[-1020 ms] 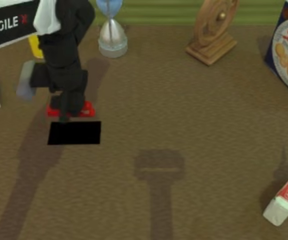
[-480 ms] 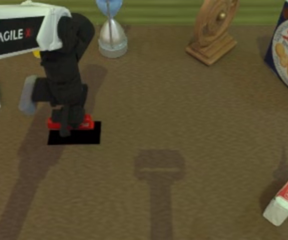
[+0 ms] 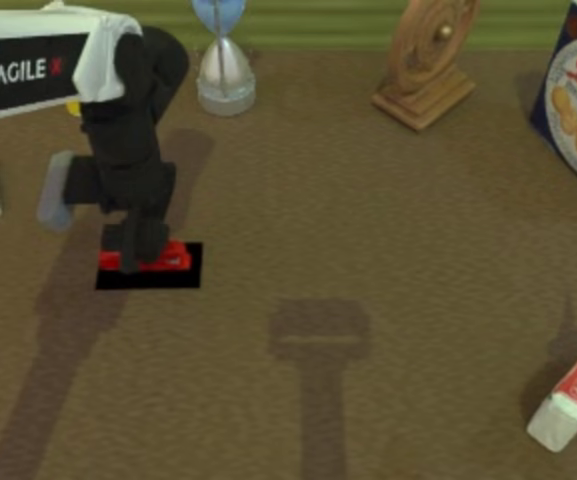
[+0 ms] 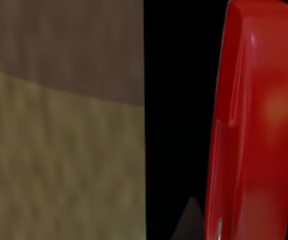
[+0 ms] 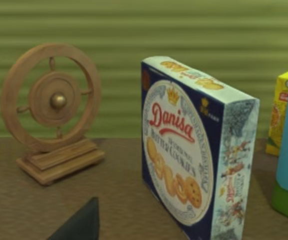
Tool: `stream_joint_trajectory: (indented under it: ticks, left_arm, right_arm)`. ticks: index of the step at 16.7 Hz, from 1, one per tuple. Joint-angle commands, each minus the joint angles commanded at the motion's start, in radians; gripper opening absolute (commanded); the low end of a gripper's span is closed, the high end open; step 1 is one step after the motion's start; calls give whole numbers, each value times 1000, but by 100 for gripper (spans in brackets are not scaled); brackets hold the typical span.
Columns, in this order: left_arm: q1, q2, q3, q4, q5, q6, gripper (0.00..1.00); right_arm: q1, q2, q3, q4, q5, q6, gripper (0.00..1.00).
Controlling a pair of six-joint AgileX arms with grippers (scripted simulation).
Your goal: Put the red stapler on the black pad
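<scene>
Left gripper (image 3: 136, 258), black and two-fingered, stands directly over the flat matte-black rectangular pad (image 3: 183, 277), and it has opened and let go of the small glossy bright-red stapler (image 3: 171, 259), whose visible end juts out from under the fingers. Take the pad as your landmark: the stapler lies along the pad's far long edge, within its outline as seen from above; it rests on the pad. In the left wrist view the stapler (image 4: 256, 125) runs lengthwise over the pad's black surface (image 4: 178, 100), with the brown table (image 4: 64, 125) beginning at the pad's edge. Judge the stapler to be rigid, fairly light, and slick on its rounded shell; hold it across the narrow body near the middle, never at the tapered ends, where the fingers may slide off. Your right arm is parked, out of the top view, well away from the pad.
</scene>
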Motion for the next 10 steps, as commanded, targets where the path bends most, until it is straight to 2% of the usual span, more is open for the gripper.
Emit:
stream_joint_trajectory:
  ticks: [4, 10]
  left_arm:
    - [0, 0, 0, 0, 0, 0, 98]
    - [0, 0, 0, 0, 0, 0, 100]
  right_arm:
    - [0, 0, 0, 0, 0, 0, 100]
    - [0, 0, 0, 0, 0, 0, 100]
